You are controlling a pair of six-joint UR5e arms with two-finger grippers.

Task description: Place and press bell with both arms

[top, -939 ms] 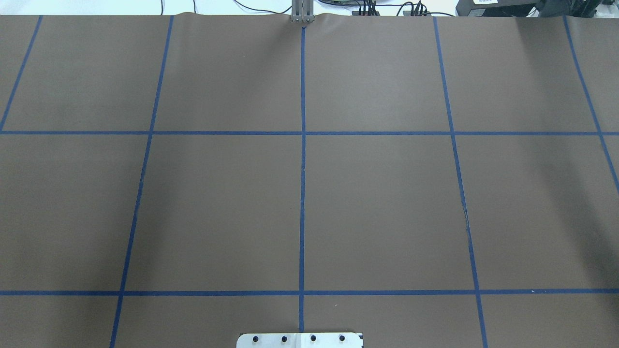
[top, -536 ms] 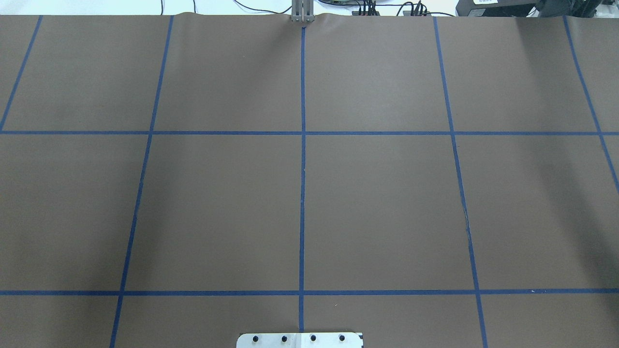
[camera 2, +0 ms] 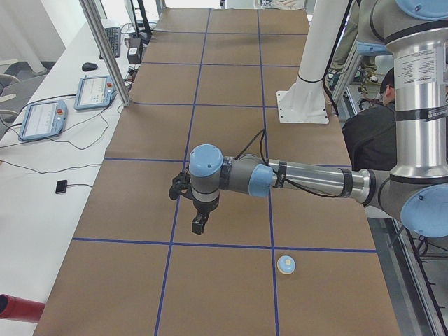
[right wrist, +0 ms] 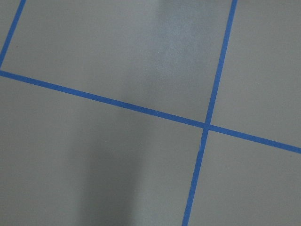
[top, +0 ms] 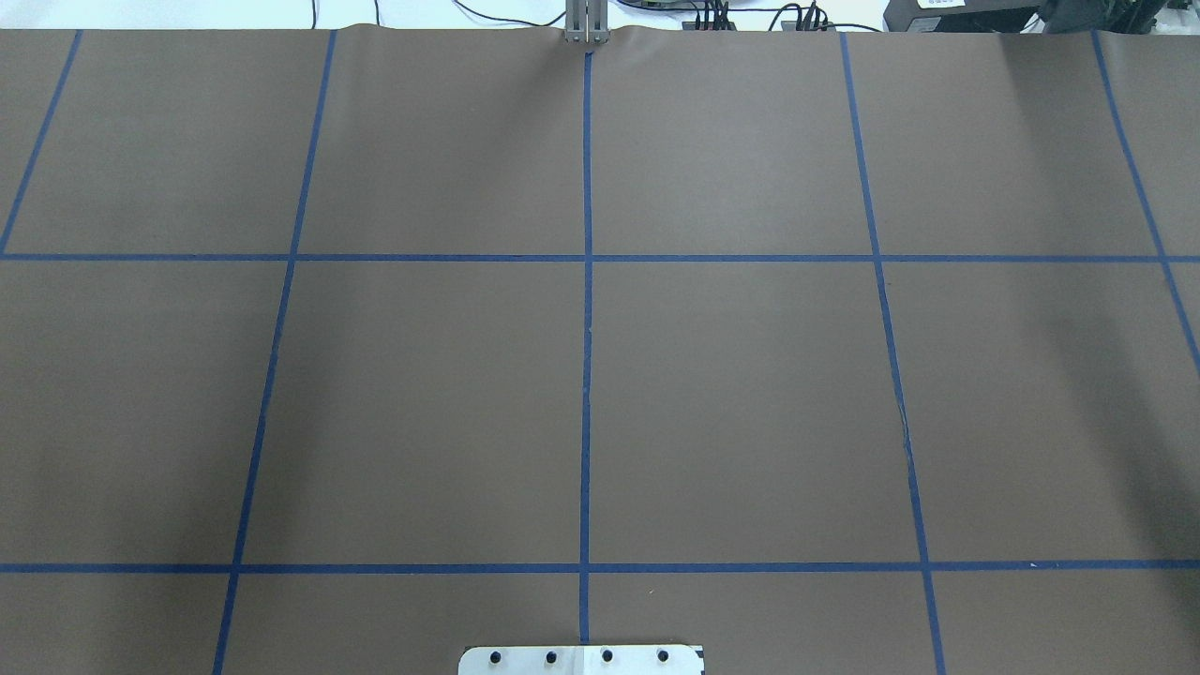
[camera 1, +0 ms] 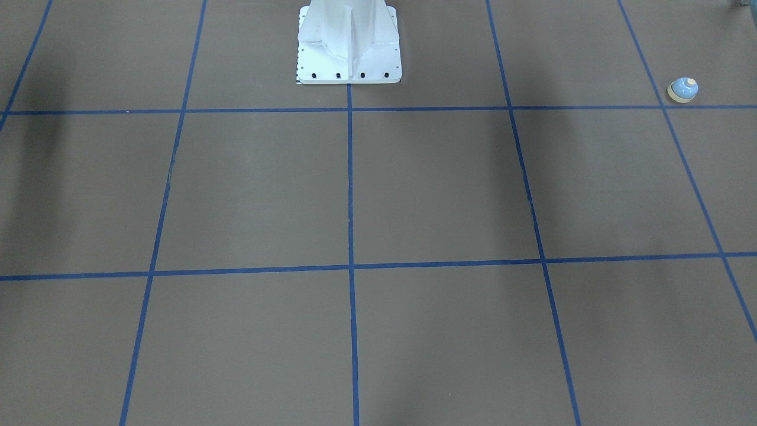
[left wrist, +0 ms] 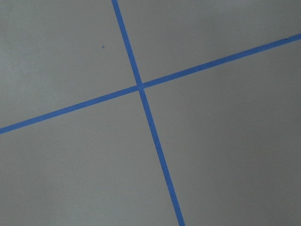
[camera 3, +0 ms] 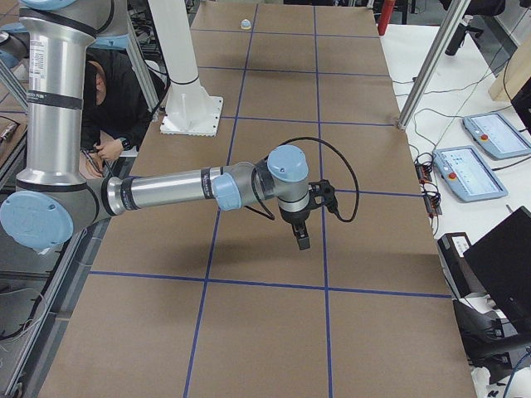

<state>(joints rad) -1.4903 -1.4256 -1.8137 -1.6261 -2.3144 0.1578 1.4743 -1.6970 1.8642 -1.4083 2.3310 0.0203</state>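
Brown sheet-covered table, blue tape grid across it, white bolted pedestal at robot-side edge. On robot's left part of table: bell, upright, blue dome w/ cream button on top, just beside a tape crossing, far right in front-facing view. Apart from both grippers.

Over the table in left side view: left arm stretched out roughly level, left gripper pointing down, off the surface, near bell but clear of it. Can't tell how wide fingers are spread, seen from side view only; nothing is held.

Same for right arm: forearm level, right gripper hanging down above sheet mid-table, well apart from bell at far end. Finger gap: can't tell; nothing held.

Wrist cams: only sheet + tape crossings.

Alongside table: white bench w/ teach pendants & cables. Behind robot: person in black.
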